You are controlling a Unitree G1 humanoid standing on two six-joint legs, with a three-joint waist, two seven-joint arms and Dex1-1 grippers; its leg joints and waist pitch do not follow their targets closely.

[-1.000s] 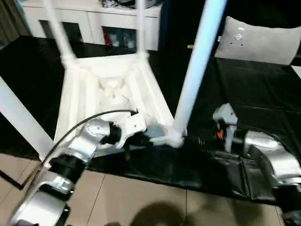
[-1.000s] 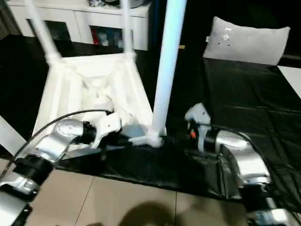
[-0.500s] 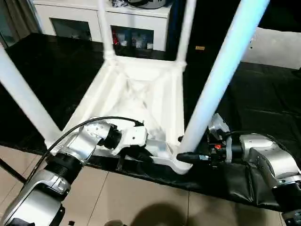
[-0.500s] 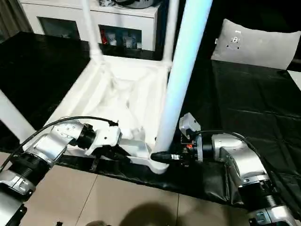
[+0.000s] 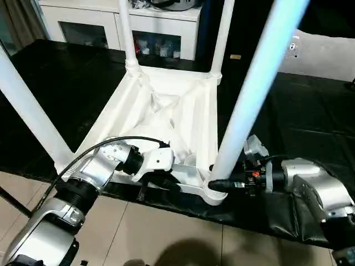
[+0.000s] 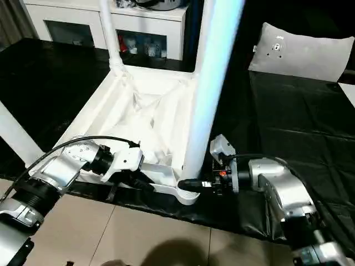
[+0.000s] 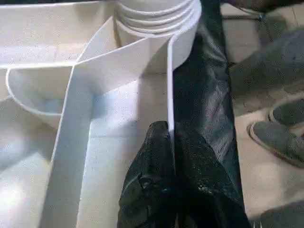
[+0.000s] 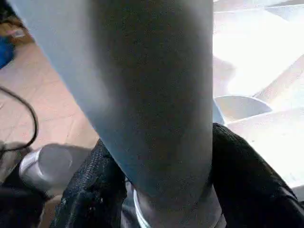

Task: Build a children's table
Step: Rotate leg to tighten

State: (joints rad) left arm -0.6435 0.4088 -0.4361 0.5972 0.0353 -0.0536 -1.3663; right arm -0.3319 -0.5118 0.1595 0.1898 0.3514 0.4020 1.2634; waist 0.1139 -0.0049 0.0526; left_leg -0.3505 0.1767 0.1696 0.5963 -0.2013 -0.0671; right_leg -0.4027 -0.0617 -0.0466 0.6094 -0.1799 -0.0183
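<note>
Both silver forearms reach forward and turn inward. The left gripper (image 7: 172, 156) is pinched closed on the tabletop's rim (image 7: 170, 85); the right gripper (image 8: 161, 180) has its black fingers (image 8: 247, 175) around the near leg's (image 5: 249, 94) base.

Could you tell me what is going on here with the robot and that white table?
The robot is putting together a small white table, which lies upside down on a black sheet. The left gripper is shut on the tabletop's near edge, steadying it. The right gripper has its fingers around the base of the nearest leg. All four legs stand in the corner sockets.
</note>
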